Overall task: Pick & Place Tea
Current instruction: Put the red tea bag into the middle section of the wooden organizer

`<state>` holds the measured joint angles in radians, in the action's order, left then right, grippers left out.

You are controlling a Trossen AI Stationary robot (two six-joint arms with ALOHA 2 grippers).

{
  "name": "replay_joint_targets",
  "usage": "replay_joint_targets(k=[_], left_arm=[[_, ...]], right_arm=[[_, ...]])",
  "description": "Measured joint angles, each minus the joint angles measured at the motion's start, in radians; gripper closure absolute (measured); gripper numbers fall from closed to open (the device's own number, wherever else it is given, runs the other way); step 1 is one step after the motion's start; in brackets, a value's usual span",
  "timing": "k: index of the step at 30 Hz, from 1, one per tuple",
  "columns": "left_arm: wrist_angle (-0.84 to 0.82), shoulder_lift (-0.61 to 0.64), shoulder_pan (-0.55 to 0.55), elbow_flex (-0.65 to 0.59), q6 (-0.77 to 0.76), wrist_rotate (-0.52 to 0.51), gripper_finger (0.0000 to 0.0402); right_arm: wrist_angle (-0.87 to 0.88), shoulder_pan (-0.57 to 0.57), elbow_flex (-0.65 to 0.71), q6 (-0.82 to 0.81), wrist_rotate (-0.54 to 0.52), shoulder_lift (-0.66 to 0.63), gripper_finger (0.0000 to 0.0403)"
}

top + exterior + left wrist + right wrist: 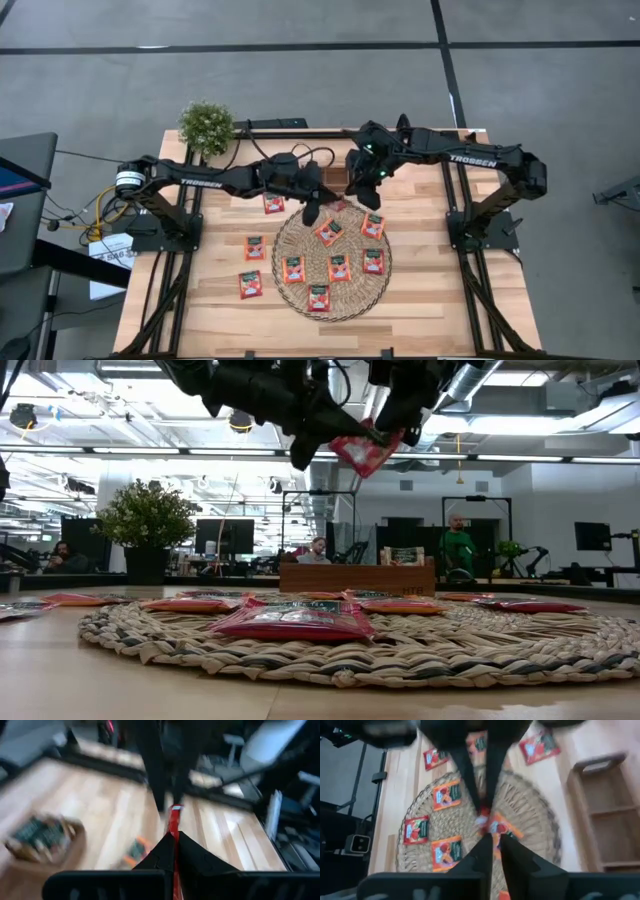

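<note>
One red tea sachet point(362, 450) hangs in the air above the round woven mat point(300, 240), between my two grippers. My left gripper point(315, 208) reaches in from the table's left and is shut on it. My right gripper point(352, 195) comes from the right and is shut on it too. Several more red-orange sachets lie flat on the mat point(338, 267), and three lie on the wood to its left point(254, 247). The wooden tray point(605, 815) stands on the table beyond the mat. My left gripper pinches one edge of the sachet point(173, 822) between its two fingers, coming nearly level from the table's left. The sachet shows edge-on between the fingers and is lifted clear of the mat. My right gripper pinches the sachet's opposite side point(496, 827) between its two fingers, slanting down from the far right. The sachet hangs clear above the mat, tilted between the two grippers.
A small potted plant point(206, 125) stands at the table's far left corner. A lone sachet point(273, 203) lies under the left arm. The arms' frames run along both table sides. People sit in the room beyond the table point(318, 550).
</note>
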<state>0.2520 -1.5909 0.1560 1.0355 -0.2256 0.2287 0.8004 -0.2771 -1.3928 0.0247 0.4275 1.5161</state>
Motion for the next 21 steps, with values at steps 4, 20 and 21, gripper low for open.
replay_joint_targets(k=[4, 20, 21], left_arm=[[-0.009, -0.002, -0.003, -0.003, 0.005, 0.017, 0.0402], [0.063, -0.002, -0.001, -0.003, 0.027, 0.018, 0.0401], [0.061, -0.002, -0.001, -0.003, 0.027, 0.018, 0.0402]], right_arm=[[0.006, 0.000, -0.009, 0.018, 0.012, -0.002, 0.0341], [0.006, 0.000, -0.011, 0.002, 0.074, -0.001, 0.0190], [0.006, 0.000, -0.011, 0.001, 0.077, -0.001, 0.0184]])
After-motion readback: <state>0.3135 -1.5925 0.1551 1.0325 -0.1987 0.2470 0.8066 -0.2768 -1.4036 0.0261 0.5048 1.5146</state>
